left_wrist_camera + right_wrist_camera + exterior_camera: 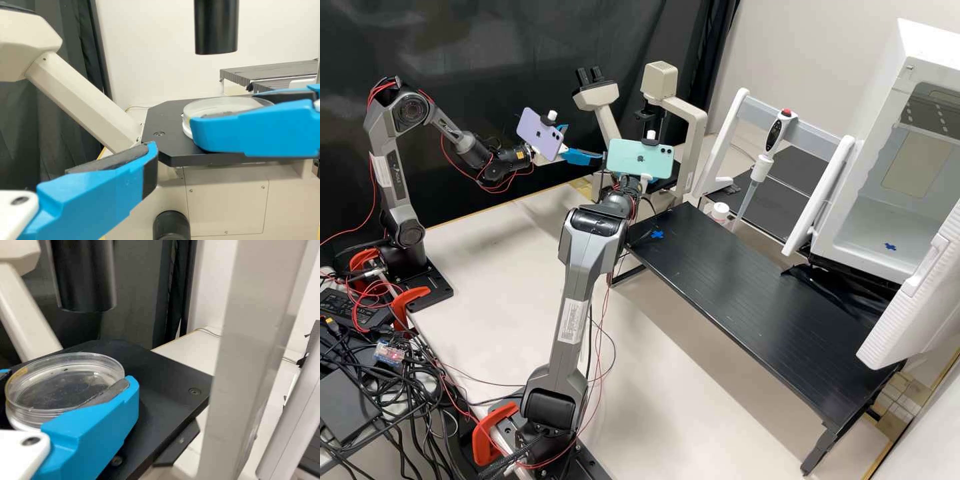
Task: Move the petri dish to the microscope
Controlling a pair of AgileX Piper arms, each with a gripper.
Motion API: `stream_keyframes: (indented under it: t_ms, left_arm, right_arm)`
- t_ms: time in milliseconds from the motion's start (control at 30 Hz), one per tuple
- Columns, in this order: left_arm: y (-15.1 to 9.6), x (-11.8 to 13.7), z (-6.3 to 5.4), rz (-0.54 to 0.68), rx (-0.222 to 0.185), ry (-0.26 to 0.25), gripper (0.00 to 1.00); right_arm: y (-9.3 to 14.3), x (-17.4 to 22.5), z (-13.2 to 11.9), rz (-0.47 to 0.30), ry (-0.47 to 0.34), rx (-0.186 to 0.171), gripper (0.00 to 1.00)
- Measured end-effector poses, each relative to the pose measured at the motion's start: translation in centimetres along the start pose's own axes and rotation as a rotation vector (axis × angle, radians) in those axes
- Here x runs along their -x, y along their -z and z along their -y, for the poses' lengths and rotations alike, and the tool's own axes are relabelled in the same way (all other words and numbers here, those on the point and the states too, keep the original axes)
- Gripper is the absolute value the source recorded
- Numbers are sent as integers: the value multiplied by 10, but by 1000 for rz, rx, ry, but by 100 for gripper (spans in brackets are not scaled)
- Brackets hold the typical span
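Sitting at the black stage point(170, 385) of the cream microscope point(697, 127), the petri dish point(65, 382) is grasped by the right gripper point(645, 178), whose two blue fingers flank it on opposite sides. The dish looks roughly level; whether its base bears on the stage cannot be told. A black objective housing point(82, 277) hangs above the stage. The left gripper point(583, 142) is released, its jaws well apart near the microscope, holding nothing.

The bench has a pale, smooth top point(473, 247), and the two dark grey arms rise from its near side. Red clamps point(492, 433) grip its edge, beside a tangle of black cables point(407, 407) and thin red wires. Across the bench stands a raised black platform point(753, 300) with a grooved top and folding legs; a blue tape cross point(657, 235) marks the corner nearest the microscope. Beyond the platform, a pipette point(775, 137) hangs upright on a white stand point(733, 127), near a small white-capped container point(720, 213). A white cabinet point(927, 50) has its door point(913, 307) open, with another blue cross point(890, 247) on its floor. Behind the microscope a black curtain point(487, 47) covers one side of the room; a plain pale wall point(813, 47) continues past it.
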Motion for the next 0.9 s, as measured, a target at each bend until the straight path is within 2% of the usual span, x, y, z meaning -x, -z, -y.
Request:
stream_keyframes:
  t_ms: [200,467,500,633,667,767,867,900]
  left_arm:
    - [0,0,0,0,0,0,100]
    - [0,0,0,0,0,0,100]
    - [0,0,0,0,0,0,100]
    - [0,0,0,0,0,0,100]
    - [0,0,0,0,0,0,100]
    - [0,0,0,0,0,0,100]
    - [0,0,0,0,0,0,100]
    - [0,0,0,0,0,0,100]
  right_arm:
    - [4,-10,-11,-6,19,-11,0]
    - [-1,-22,-11,5,54,9,0]
    - [0,-23,-12,2,51,7,100]
    - [-2,-26,-12,3,49,15,100]
    - [-2,-27,-12,6,47,32,100]
    - [-3,-28,-12,11,40,48,100]
    - [-5,-28,-13,25,24,41,100]
    - [-5,-28,-14,28,19,53,100]
